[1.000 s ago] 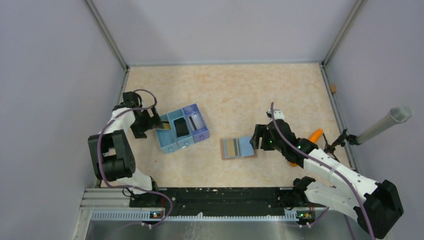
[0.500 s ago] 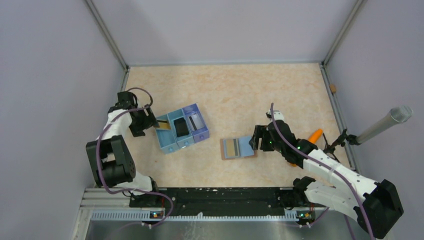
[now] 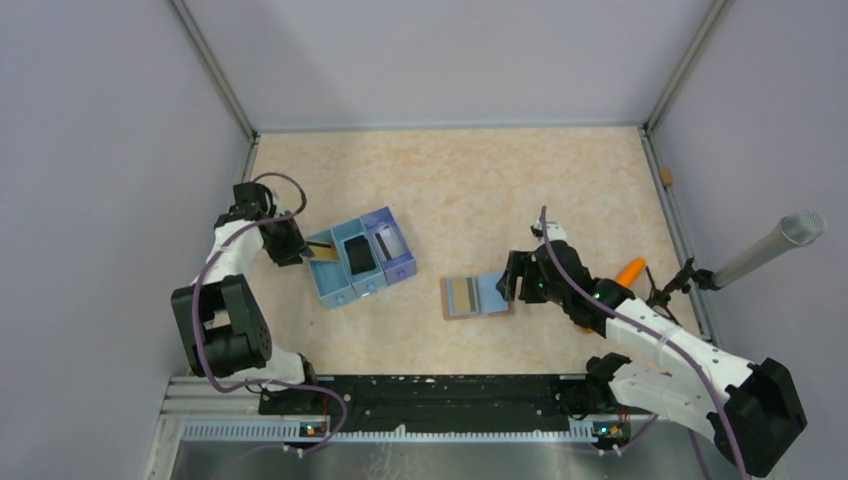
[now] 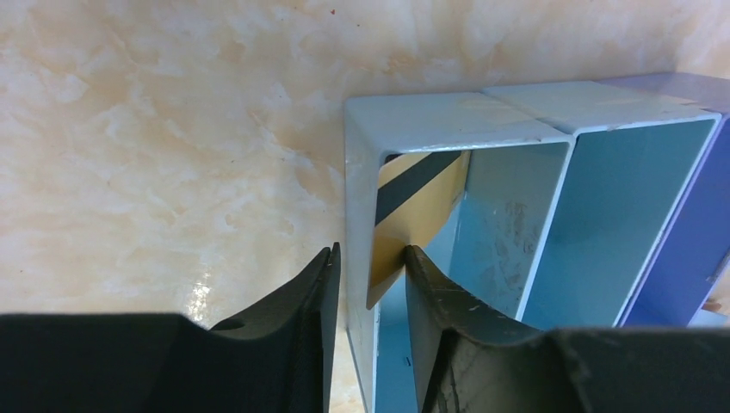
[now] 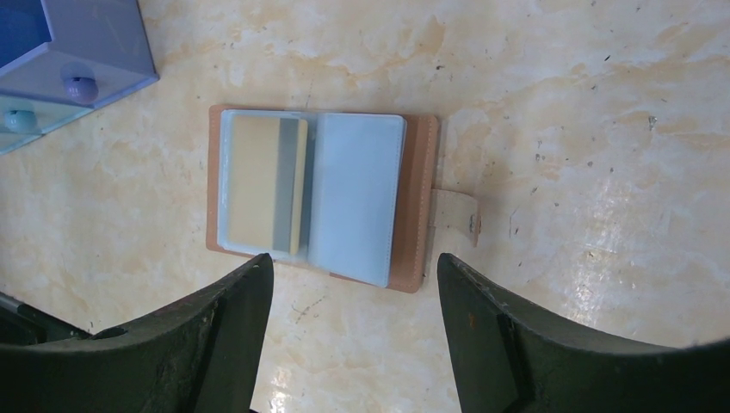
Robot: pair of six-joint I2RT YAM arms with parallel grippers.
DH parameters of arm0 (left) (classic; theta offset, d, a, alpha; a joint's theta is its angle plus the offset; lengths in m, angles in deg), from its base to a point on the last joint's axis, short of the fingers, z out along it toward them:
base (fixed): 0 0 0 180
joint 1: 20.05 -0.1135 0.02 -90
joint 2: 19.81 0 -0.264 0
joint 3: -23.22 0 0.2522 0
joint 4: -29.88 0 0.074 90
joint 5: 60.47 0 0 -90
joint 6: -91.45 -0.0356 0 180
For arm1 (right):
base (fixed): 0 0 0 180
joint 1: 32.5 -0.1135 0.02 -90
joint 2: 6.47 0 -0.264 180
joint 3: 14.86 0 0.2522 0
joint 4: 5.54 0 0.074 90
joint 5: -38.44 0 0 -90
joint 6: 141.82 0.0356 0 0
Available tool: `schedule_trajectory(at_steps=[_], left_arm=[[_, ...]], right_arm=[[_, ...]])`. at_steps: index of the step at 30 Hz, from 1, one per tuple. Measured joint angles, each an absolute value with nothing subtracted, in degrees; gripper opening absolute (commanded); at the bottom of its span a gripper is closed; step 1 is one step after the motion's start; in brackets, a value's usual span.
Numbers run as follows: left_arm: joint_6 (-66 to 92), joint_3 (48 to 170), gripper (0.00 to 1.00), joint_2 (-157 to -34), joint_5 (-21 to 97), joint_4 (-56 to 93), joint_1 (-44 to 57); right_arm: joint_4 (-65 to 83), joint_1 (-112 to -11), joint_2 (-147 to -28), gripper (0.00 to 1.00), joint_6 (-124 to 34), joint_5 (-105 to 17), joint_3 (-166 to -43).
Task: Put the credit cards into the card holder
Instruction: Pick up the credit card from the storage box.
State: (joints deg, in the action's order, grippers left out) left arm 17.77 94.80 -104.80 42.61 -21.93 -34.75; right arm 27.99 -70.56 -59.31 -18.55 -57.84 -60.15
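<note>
Nothing written can be read in any view (the yellow-gold card [image 4: 417,211] standing in the blue box [image 4: 448,116] shows only a dark stripe, and the cards inside the card holder [image 5: 421,202] at mid-frame are too blurred for print).

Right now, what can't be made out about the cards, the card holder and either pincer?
- Left wrist: lower end of the yellow-gold card hidden by the blue box wall and a finger; whether the left pincer clamps it is unclear.
- Right wrist: through the card holder's cloudy plastic, its right sleeve may hold a card or nothing.
- Top: dark item in the box, too small.
</note>
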Motion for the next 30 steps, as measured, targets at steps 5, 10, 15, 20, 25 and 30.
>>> schedule_trajectory(at_steps=[5, 10, 15, 20, 25, 30], left_arm=[[17.74, 94.45, 0.28, -103.18, 42.56, -21.84, -34.81], [17.72, 94.28, 0.13, -101.92, 42.74, -21.62, -34.94], [17.77, 94.17, 0.05, -101.13, 43.24, -21.44, -34.94], [17.77, 94.10, 0.00, -100.14, 43.61, -21.18, -34.94], [17.74, 92.90, 0.00, -96.34, 43.66, -20.68, -34.96], [17.50, 91.00, 0.00, -88.80, 45.08, -19.67, -34.96]], right_arm=[[27.88, -70.56, -59.66, 0.68, -18.24, -57.49, -60.13], [27.68, -70.56, -59.87, 0.68, -18.20, -57.38, -60.11], [27.66, -70.56, -59.90, 0.68, -18.18, -57.25, -60.13], [27.68, -70.56, -59.90, 0.67, -18.20, -57.21, -60.11], [27.92, -70.56, -59.90, 0.67, -18.22, -57.25, -60.13], [29.28, -70.56, -59.55, 0.67, -18.46, -57.82, -60.28]])
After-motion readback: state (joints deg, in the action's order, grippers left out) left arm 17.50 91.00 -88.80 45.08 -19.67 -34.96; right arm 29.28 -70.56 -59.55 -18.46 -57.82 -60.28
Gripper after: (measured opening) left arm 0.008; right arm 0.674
